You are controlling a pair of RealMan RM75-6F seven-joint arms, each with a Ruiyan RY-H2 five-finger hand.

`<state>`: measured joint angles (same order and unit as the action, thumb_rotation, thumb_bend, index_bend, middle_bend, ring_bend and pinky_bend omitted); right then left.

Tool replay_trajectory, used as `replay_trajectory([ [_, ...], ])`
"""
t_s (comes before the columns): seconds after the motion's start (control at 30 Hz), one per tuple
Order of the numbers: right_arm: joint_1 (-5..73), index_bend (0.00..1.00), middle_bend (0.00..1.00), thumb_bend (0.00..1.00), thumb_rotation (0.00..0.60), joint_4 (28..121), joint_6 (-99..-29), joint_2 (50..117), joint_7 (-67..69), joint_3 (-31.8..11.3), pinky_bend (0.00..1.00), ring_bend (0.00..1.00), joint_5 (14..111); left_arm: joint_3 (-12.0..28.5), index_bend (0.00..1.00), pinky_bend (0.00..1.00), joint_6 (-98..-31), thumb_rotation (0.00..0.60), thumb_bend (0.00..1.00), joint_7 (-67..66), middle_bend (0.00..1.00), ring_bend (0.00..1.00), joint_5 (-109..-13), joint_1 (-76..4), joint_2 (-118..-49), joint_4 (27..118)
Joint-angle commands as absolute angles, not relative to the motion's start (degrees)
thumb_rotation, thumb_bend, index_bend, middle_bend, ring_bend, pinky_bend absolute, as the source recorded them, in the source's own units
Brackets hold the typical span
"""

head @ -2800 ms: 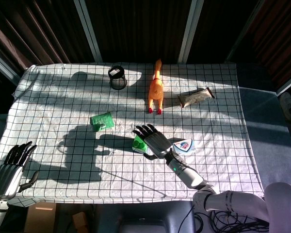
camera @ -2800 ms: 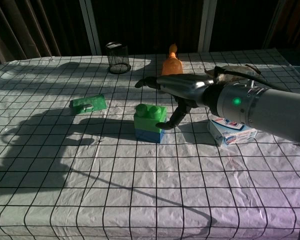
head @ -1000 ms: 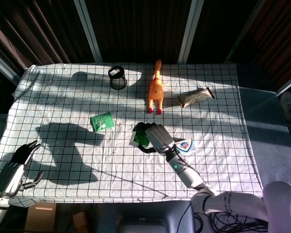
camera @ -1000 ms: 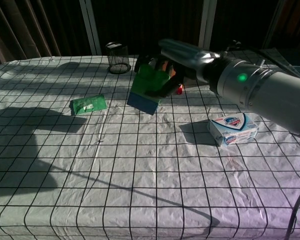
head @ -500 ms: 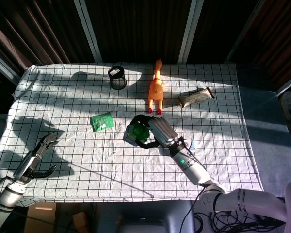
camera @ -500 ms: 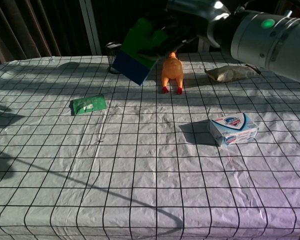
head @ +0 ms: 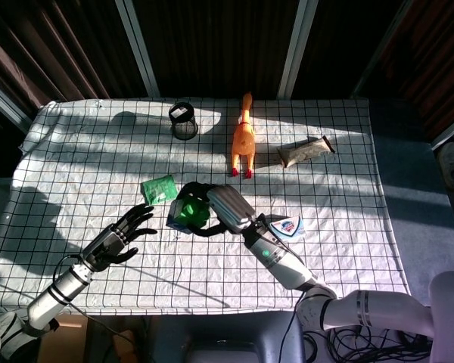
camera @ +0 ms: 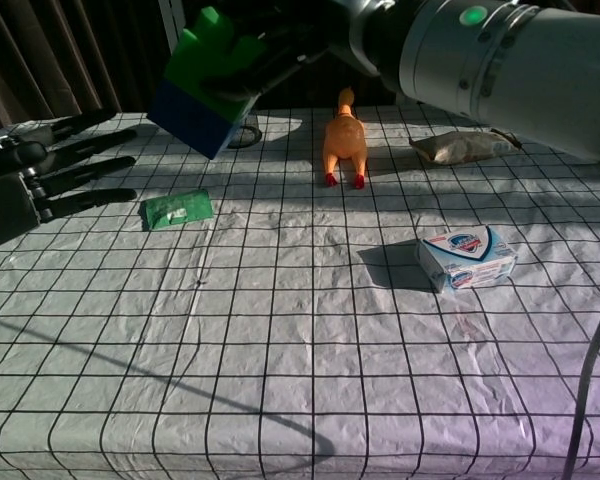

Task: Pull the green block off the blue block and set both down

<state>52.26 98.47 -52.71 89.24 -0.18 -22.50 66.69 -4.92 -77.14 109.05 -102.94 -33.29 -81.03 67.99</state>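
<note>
The green block point(camera: 208, 52) sits stacked on the blue block point(camera: 190, 118), and my right hand point(camera: 290, 40) grips the pair high above the table, tilted. In the head view the green block point(head: 188, 214) shows left of my right hand point(head: 223, 208), the blue part mostly hidden. My left hand point(head: 121, 236) is raised to the left of the blocks with its fingers spread and nothing in it. In the chest view the left hand point(camera: 40, 170) reaches in from the left edge, a short gap from the blue block.
On the checked cloth lie a green packet point(camera: 177, 208), a soap box point(camera: 467, 256), an orange rubber chicken point(camera: 344, 140), a wrapped roll point(camera: 462, 146) and a black mesh cup point(head: 184, 121) at the back.
My right hand has carried the stacked blocks further left. My left hand has risen from the table's front left corner toward them, fingers still open.
</note>
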Motion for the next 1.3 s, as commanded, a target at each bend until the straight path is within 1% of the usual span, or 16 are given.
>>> replay_trajectory([
  [0.03,52.84,0.85,0.63,0.31,0.600,98.58,-52.68,89.77,-0.33,-22.71,0.43,0.54,65.78,-5.17,0.00,0.24,-76.59,0.600,0.30,110.69,0.04,0.00,-102.33,-34.47,-81.68,68.14],
  [0.37,54.41,0.84,0.63,0.31,0.600,97.83,-52.62,91.55,0.00,-23.03,0.43,0.54,63.27,-4.42,0.00,0.24,-75.19,0.600,0.30,110.49,0.05,0.00,-99.22,-35.98,-83.62,67.72],
  [0.6,55.86,0.84,0.63,0.32,0.600,94.41,-55.20,95.53,-0.61,-23.53,0.43,0.54,63.54,-3.61,0.00,0.25,-74.30,0.600,0.30,109.56,0.07,0.00,-96.89,-36.31,-83.85,69.19],
  [0.7,56.15,0.84,0.63,0.32,0.600,93.38,-56.49,96.96,-0.31,-23.77,0.43,0.54,64.27,-3.38,0.03,0.26,-74.12,0.600,0.30,109.05,0.09,0.00,-96.27,-36.33,-83.82,69.73],
  [0.77,56.26,0.84,0.63,0.32,0.600,92.76,-57.45,97.80,-0.20,-23.93,0.43,0.54,64.84,-3.41,0.07,0.26,-74.04,0.600,0.30,108.88,0.11,0.00,-96.12,-36.33,-83.73,70.03],
  [0.83,56.42,0.84,0.63,0.32,0.600,91.88,-58.47,98.92,0.01,-24.11,0.44,0.54,65.34,-3.54,0.08,0.27,-73.93,0.600,0.30,109.05,0.13,0.00,-96.09,-36.36,-83.65,70.30],
  [1.1,57.40,0.84,0.63,0.33,0.600,91.32,-57.20,99.76,-1.13,-23.85,0.44,0.54,64.21,-3.59,0.10,0.30,-73.82,0.600,0.30,109.47,0.16,0.05,-96.15,-36.77,-83.66,70.42],
  [1.23,57.49,0.84,0.63,0.33,0.600,91.63,-57.14,99.98,-1.26,-23.96,0.44,0.54,63.65,-3.28,0.16,0.33,-73.63,0.600,0.30,109.16,0.22,0.08,-95.43,-36.69,-83.96,70.44],
  [1.3,57.63,0.84,0.63,0.33,0.600,91.11,-57.71,100.47,-1.47,-24.10,0.44,0.54,63.89,-3.27,0.21,0.37,-73.76,0.600,0.30,108.86,0.30,0.13,-95.45,-36.63,-84.14,70.53],
])
